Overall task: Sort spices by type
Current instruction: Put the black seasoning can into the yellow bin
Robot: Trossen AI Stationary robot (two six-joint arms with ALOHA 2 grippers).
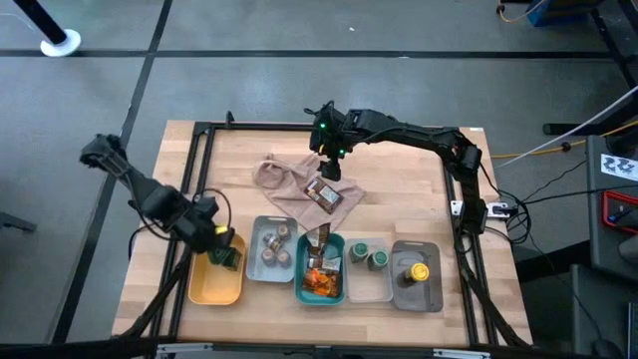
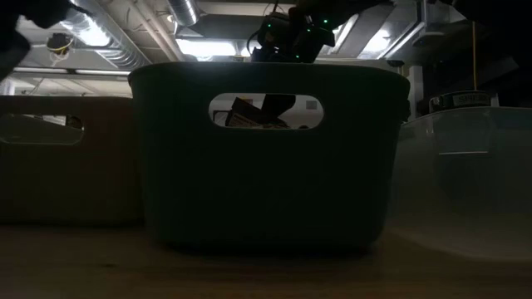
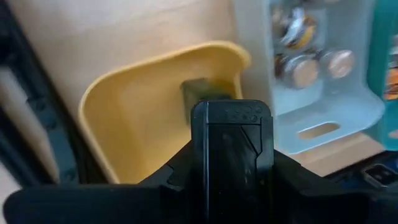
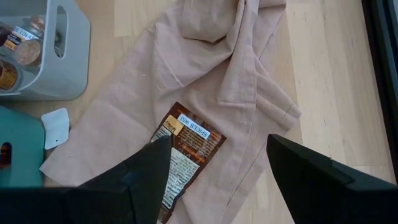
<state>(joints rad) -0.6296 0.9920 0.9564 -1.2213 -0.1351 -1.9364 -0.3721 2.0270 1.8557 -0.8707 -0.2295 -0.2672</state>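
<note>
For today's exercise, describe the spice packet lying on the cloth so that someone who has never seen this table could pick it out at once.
Start at the beige-pink cloth crumpled on the wooden table, behind the row of trays. On its right part lies one flat brown packet with a white label, right below the open right gripper. Unlike the packets standing in the teal tray, it lies alone and flat on fabric.

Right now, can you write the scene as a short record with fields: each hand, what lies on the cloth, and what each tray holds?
left hand: over the yellow tray, closed on a small dark block
right hand: open, above the packet
cloth: one brown packet lies on it
grey tray: tan-lid jars
teal tray: orange-brown packets
clear tray: two green-lid jars
far right grey tray: one yellow-lid jar
</note>
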